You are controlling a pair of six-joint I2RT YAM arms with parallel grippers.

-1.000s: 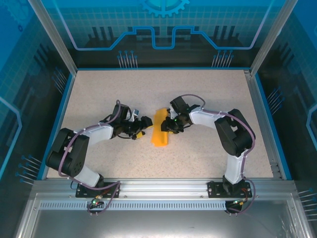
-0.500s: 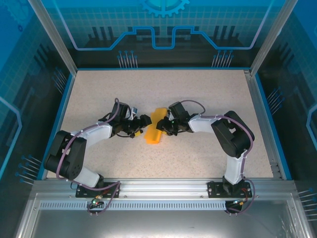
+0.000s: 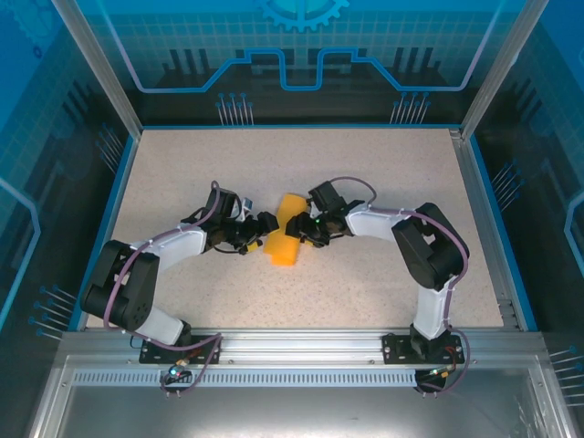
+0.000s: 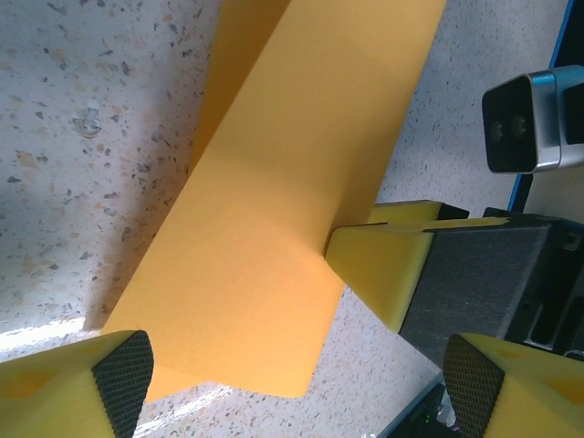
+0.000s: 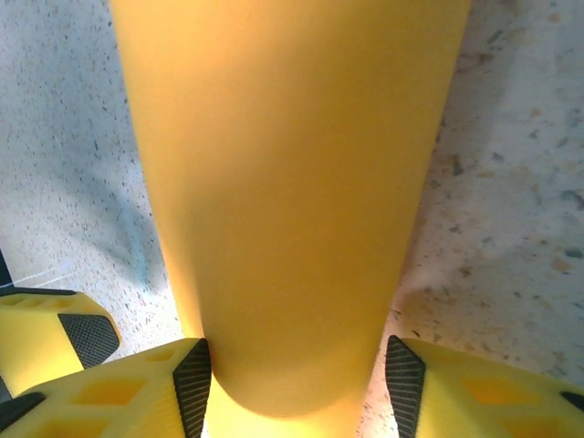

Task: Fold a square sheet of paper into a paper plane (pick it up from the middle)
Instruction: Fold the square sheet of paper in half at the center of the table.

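Right gripper (image 5: 299,388) straddles the paper (image 3: 284,240), grip unclear; left gripper (image 4: 297,383) gapes open beside it. Paper's far end is cropped in both wrist views. Open table (image 3: 182,164) lies all around.

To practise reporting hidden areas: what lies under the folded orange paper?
Speckled tabletop shows around the folded orange paper, with shadow along one edge. Whatever lies directly beneath the paper, and inside its fold, is covered.

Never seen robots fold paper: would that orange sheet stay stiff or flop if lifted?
Probably floppy: the orange sheet bulges in a soft curve, not a crease. Thin, so likely light and apt to slide on the table when pushed.
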